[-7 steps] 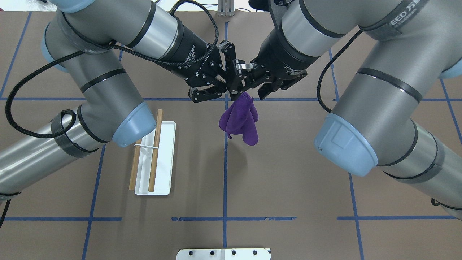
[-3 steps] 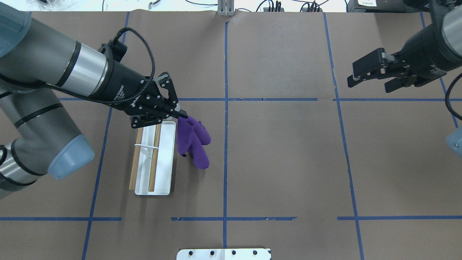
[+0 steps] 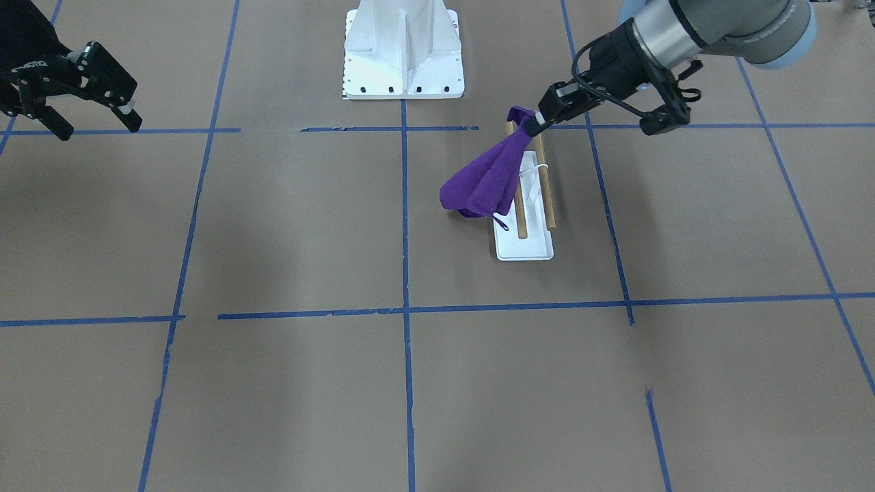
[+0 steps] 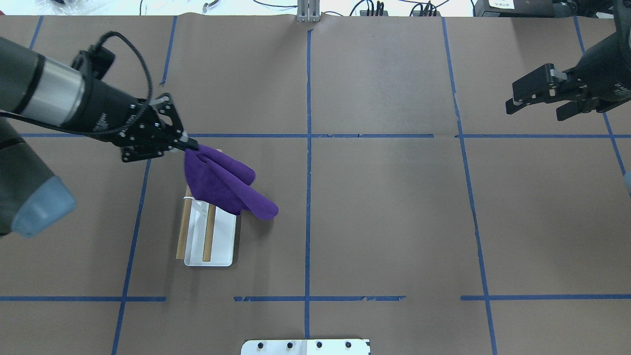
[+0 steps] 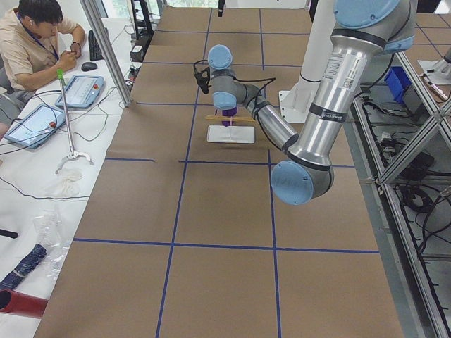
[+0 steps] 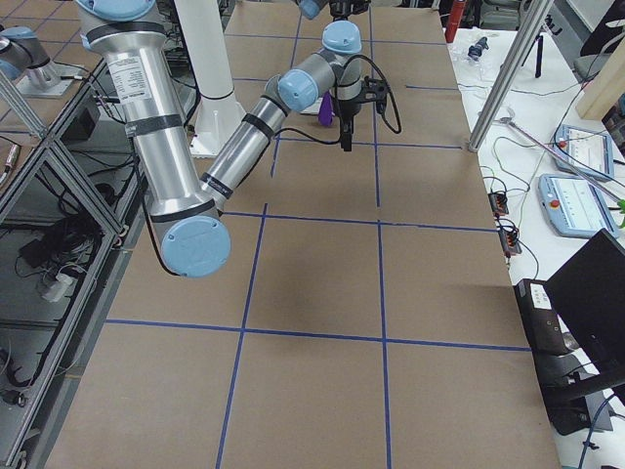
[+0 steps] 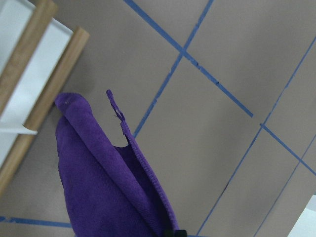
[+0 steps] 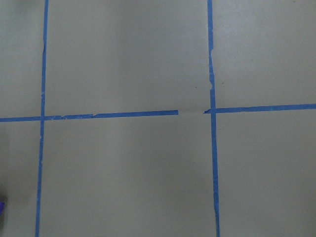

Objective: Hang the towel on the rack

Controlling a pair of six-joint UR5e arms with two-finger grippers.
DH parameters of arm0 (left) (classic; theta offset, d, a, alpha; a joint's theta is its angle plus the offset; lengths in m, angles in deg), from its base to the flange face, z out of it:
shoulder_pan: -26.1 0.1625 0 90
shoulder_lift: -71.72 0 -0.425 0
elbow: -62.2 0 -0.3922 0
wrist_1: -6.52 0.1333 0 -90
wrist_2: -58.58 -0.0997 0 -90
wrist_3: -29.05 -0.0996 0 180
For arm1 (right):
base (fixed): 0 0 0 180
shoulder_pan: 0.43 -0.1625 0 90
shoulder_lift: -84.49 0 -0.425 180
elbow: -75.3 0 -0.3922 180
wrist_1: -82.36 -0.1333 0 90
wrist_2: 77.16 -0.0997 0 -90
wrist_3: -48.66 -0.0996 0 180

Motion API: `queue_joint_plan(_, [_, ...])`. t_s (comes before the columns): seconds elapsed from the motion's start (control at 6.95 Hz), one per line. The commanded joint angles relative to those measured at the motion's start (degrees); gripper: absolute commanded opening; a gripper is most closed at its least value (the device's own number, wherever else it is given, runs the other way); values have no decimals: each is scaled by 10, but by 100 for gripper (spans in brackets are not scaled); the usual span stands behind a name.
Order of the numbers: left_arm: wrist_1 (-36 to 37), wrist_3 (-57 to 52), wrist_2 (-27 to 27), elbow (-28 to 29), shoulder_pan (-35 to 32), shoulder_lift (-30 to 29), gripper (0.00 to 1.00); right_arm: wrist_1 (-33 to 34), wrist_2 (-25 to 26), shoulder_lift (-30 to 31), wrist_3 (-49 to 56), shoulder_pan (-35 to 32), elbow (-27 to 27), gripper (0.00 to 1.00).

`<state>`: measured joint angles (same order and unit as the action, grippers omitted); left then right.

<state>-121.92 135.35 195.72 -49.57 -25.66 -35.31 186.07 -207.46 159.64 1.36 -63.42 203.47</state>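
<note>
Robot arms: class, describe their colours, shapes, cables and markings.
The left arm and right arm are grey tubes with pale-blue joint caps and silver bands. The left gripper is black, white-lettered; a braided black cable loops by it. The right gripper is black too.

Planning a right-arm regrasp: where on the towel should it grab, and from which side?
Probably the free lower end of the towel, from the robot's right: it sticks out past the rack, while the left tool pinches the other end.
</note>
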Motion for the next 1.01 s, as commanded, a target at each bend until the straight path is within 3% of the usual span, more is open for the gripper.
queue_joint_plan(0.0, [0, -108, 1, -2, -32, 73, 0, 0, 0, 10, 18, -12, -2, 100])
queue_joint_plan(0.86, [0, -148, -4, 46, -31, 93, 0, 0, -2, 17, 38, -33, -6, 100])
